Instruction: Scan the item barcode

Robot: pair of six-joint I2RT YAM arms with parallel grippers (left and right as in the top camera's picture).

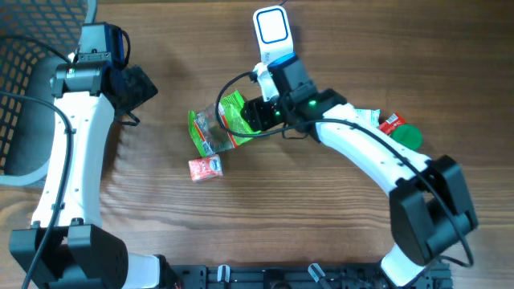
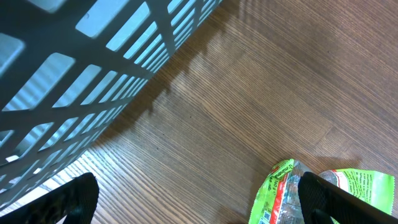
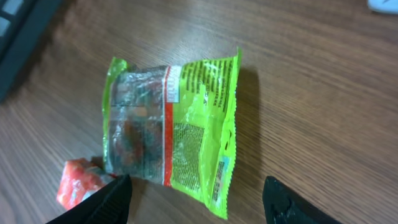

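Bag [image 3: 171, 130] was lime green with a clear window: dark brownish contents, two red stripes, fine dark print on the green half. Small packet [image 3: 78, 182] was red-orange with pale marks. Table [image 1: 321, 217] was mid-brown wood grain, fine parallel lines. Basket [image 2: 74, 74] was grey, open lattice. Scanner [image 1: 271, 28] was white with a pale blue face. My right arm [image 1: 361, 148] and left arm [image 1: 68, 160] were white with black joints, with a green light [image 1: 309, 102] on the right one.
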